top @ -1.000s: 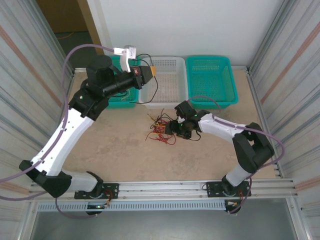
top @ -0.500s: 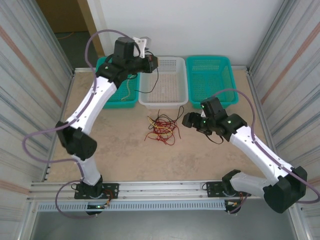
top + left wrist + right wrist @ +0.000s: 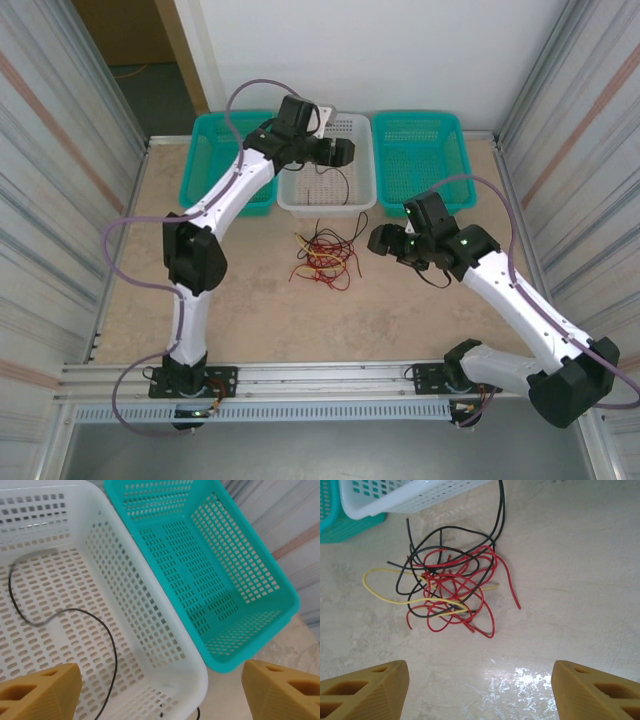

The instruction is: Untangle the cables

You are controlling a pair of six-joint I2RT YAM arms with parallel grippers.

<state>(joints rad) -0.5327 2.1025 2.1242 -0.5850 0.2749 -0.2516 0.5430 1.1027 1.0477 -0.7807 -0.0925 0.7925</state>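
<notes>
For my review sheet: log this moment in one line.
left claw: open over white basket, black cable inside | right claw: open facing cable tangle on table | held: nothing

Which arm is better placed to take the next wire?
The right: its open hand hovers beside the tangle of thin red, black and yellow wires, while the left hand is over the white plastic basket.

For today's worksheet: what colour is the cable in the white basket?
Black; the cable shows best in the left wrist view.
</notes>
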